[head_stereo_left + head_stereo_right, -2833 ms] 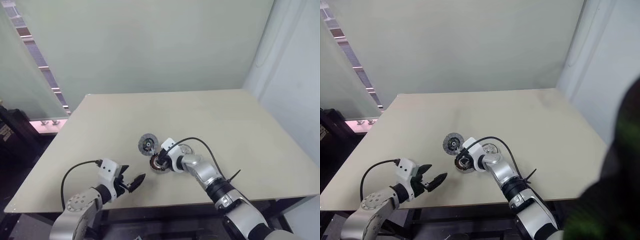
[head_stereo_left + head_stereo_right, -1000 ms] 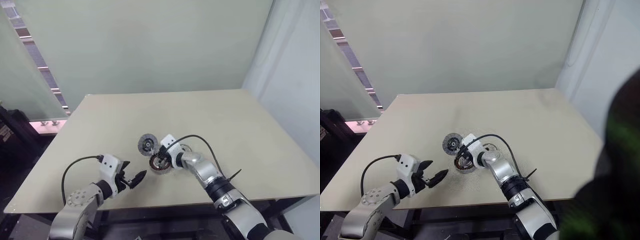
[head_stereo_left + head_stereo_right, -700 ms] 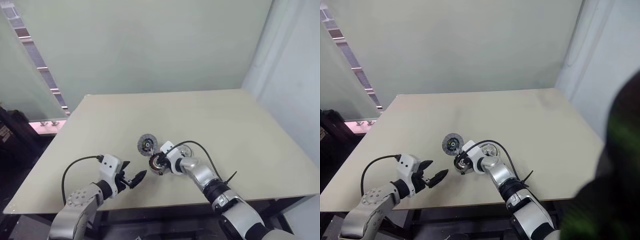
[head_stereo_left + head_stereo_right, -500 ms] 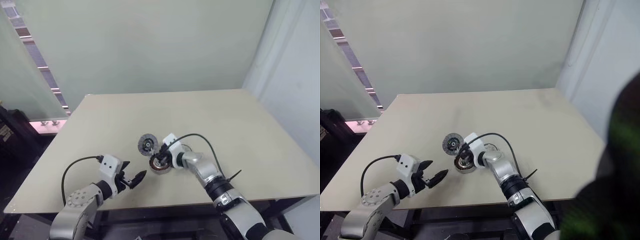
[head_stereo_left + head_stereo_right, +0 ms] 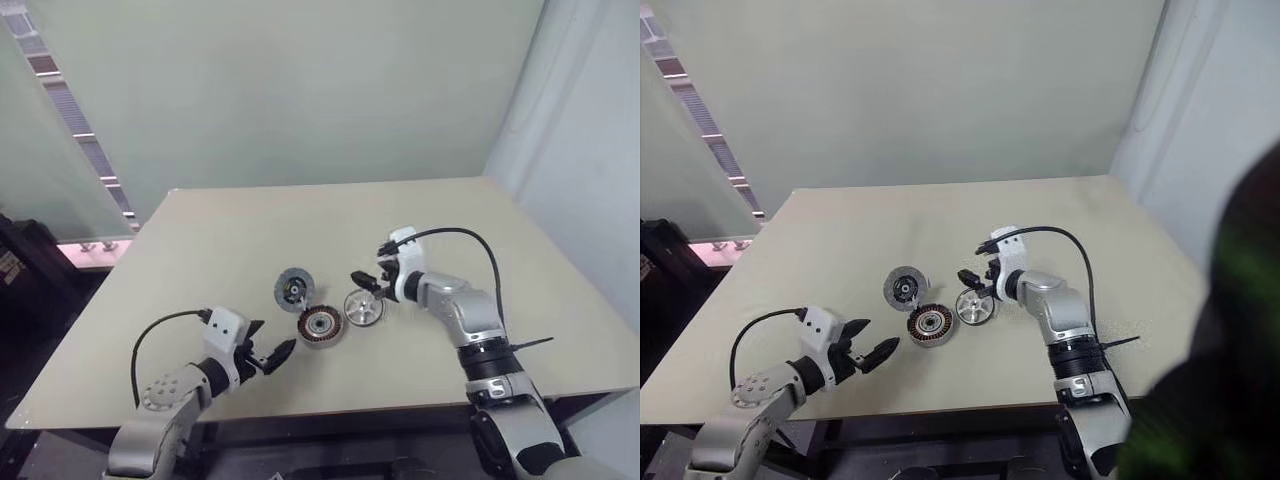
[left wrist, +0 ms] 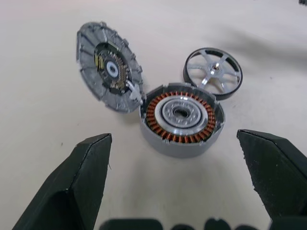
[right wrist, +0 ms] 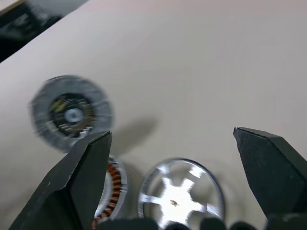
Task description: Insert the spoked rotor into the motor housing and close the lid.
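The motor housing (image 5: 321, 326) sits flat on the table (image 5: 520, 300), open face up, copper windings clear in the left wrist view. The spoked rotor (image 5: 363, 307) lies flat just right of it, the grey lid (image 5: 294, 288) just behind-left. Right gripper (image 5: 366, 283) hovers beyond the rotor, fingers spread, empty; left gripper (image 5: 268, 351), spread and empty, rests near-left. Right wrist view cuts off the housing.

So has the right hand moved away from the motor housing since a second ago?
Yes. The right hand has lifted off the motor housing and swung to the robot's right, now open above the spoked rotor.
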